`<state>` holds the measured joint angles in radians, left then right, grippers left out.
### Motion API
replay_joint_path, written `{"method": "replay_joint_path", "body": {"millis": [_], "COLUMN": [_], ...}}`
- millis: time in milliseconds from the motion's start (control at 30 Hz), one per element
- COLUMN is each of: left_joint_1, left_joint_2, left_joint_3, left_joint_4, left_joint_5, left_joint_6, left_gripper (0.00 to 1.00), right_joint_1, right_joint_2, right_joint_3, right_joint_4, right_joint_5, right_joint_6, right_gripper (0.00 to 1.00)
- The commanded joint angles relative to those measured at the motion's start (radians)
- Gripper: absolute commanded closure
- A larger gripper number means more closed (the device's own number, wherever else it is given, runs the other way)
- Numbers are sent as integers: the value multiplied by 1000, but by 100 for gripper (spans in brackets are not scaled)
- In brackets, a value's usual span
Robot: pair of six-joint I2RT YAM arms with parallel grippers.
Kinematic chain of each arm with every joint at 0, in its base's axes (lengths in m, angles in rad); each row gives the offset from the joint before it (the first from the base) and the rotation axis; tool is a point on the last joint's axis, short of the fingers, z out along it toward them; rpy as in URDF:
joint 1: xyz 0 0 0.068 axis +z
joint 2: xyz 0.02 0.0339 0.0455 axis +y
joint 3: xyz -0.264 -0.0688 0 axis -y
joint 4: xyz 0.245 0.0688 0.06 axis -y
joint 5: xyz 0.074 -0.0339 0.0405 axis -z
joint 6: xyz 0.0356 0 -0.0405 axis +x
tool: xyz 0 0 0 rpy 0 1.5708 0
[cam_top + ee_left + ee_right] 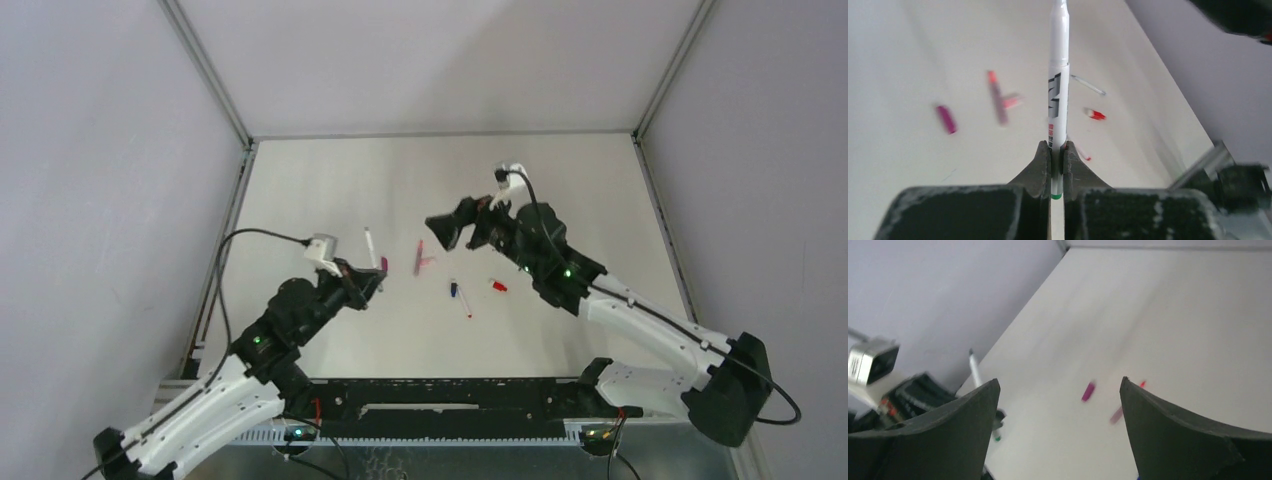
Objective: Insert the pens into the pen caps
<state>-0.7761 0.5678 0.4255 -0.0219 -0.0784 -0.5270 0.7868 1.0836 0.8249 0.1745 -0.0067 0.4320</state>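
My left gripper (pixel 366 274) (pixel 1058 148) is shut on a white pen (pixel 1058 90) near its green-ended tail; the pen (pixel 370 245) points away, above the table. A magenta-purple cap (pixel 386 264) (pixel 946 119) (pixel 1088 391) lies just beside it. A pinkish-red pen (pixel 419 254) (pixel 997 97) lies with a pink cap (pixel 429 262) (pixel 1012 101) touching it. A blue cap (pixel 454 289), a thin red-tipped pen (pixel 466 305) and a red cap (pixel 497 286) (pixel 1095 114) lie further right. My right gripper (pixel 446 232) (pixel 1058 385) is open and empty, raised above the pinkish-red pen.
Another thin pale pen (pixel 1088 85) lies beyond the red cap. Grey walls enclose the table on three sides, with a metal rail (pixel 222 250) along the left edge. The left wrist camera (pixel 870 360) shows in the right wrist view.
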Motion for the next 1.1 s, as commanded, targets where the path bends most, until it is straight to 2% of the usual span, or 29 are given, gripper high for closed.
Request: {"method": "replay_joint_path", "body": {"millis": [0,67,167,300,367,433,600,1067], "left_joint_1": [37,41,43,43,43,42,43,42], "left_joint_2": [-150,-212,-277,-285,-278,-273,-289,-312], "left_joint_3": [-20,-28,-45,-45,-45,-45,-68,-108], "left_joint_4": [-363,-465,-544,-569,-562,-556,-539,-542], "left_joint_5": [-303,-349,-373,-369,-360,-351,-326,-268], "left_joint_6": [-162,-239,-323,-377,-382,-383,-377,-378], "left_gripper": [100,100,100,100,100,100,100,100], "right_joint_1": [32,67,79,114,120,120,121,150], "right_joint_2": [168,323,559,832,916,975,1087,1279], "right_joint_3": [274,438,678,969,1054,1103,1175,1291], "right_joint_4": [-313,-464,-669,-855,-900,-921,-932,-980], "right_joint_5": [147,195,178,193,193,181,130,108], "right_joint_6": [-35,-32,11,11,20,31,54,116], "right_gripper": [5,7,14,17,22,29,37,39]}}
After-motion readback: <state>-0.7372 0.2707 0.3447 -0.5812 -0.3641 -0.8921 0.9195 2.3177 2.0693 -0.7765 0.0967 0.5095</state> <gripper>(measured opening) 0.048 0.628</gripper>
